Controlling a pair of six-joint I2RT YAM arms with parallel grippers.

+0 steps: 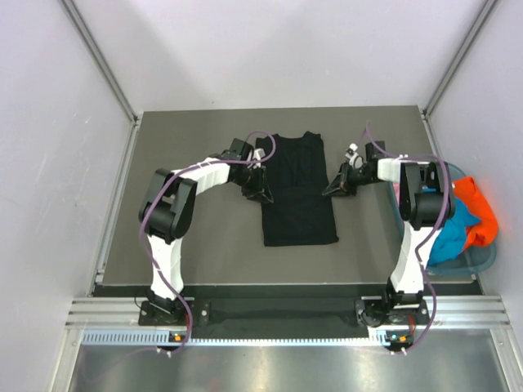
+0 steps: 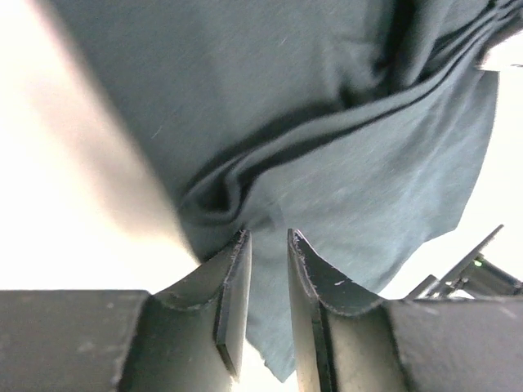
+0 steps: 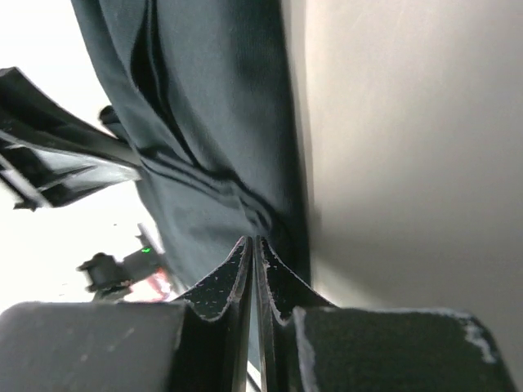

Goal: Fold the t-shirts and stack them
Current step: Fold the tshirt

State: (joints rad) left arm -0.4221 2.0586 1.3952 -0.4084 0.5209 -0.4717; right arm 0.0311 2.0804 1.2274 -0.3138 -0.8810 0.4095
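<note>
The black t-shirt (image 1: 298,204) lies flat in the middle of the table (image 1: 204,245), already narrowed to a long strip with collar at the far end and hem folded up to mid-length. The orange shirt (image 1: 478,208) and teal one (image 1: 451,233) wait in the basket (image 1: 484,263) at the right edge. The left tool (image 1: 260,189) sits on the strip's left side edge and the right tool (image 1: 331,189) on its right, both around mid-length. In the right wrist view the jaws are almost together and creases run into the tips, so the right tool seems to pinch a thin edge. In the left wrist view the jaws stand narrowly apart with dark cloth filling the gap, which reads as a thicker bunched fold not yet gripped. The step in hand looks like the crosswise fold. To do it well, both tools should rise together and level, keeping the cloth lightly taut between them so the tucked-in sides do not fall open. They should then travel in parallel along the strip and lay edge on edge before letting go. The bunching on the left may leave a ridge, so smoothing it matters.
</note>
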